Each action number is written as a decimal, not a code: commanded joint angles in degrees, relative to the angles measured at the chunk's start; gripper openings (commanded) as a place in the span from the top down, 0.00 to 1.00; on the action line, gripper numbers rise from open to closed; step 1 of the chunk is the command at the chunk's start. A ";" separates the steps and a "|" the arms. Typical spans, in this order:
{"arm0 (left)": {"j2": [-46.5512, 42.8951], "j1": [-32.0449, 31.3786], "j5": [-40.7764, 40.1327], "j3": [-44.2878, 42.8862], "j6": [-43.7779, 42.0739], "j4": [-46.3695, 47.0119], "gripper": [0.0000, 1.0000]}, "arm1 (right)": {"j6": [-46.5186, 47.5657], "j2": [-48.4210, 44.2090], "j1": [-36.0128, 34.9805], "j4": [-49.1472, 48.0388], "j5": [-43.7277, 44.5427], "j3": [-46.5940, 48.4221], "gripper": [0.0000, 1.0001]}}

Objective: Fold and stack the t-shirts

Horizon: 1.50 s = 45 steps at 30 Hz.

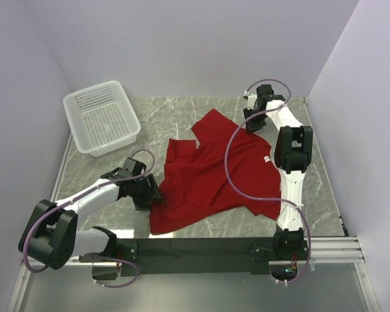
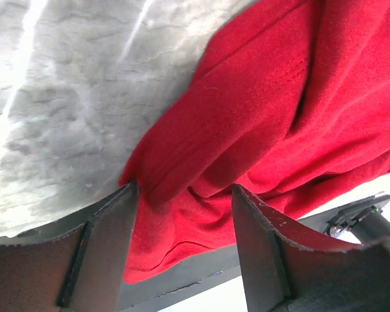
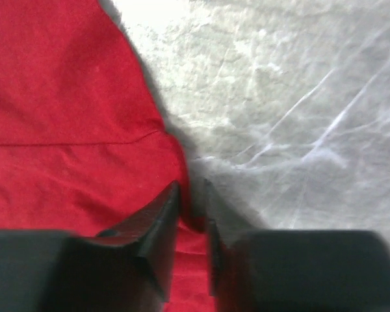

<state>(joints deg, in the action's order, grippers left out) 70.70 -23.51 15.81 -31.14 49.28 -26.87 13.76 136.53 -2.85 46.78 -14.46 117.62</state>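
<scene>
The red t-shirt (image 1: 214, 175) is lying rumpled in the middle of the counter (image 1: 182, 110). The right hand (image 3: 192, 188) is pinching its far-right edge. The left hand (image 2: 182, 195) is standing open astride a fold at the near-left hem, likely so both can stretch it flat for folding.

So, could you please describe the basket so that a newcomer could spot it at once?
Start at the grey marbled table and look to its far left corner, near the wall. The basket sits there, apart from the red t-shirt spread mid-table. It is the only white, rigid, mesh-sided tub in view.
</scene>
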 commanded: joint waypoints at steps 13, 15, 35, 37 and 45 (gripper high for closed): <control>3.04 -1.63 -2.54 -1.91 0.38 -0.90 0.99 | -13.14 -5.39 9.52 -9.69 6.54 8.24 1.00; 2.61 -1.54 -4.29 -3.05 0.64 -1.78 0.99 | -13.67 -5.92 10.67 -10.22 8.12 8.06 1.00; 2.43 1.97 -2.98 -11.74 -1.29 -0.46 0.67 | -1.58 -10.21 15.42 -6.36 -3.98 2.89 0.40; 2.34 2.76 -2.63 -12.80 -1.81 -0.46 0.63 | 2.04 -17.04 14.81 -8.11 -5.49 -5.15 0.31; 1.03 3.03 0.44 -13.96 -6.56 -2.65 0.51 | 37.42 -35.00 13.84 13.42 -22.41 -26.53 0.27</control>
<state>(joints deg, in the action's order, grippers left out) 73.52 -20.60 13.72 -44.16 45.65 -27.90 29.76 107.96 11.53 45.23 -25.45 96.62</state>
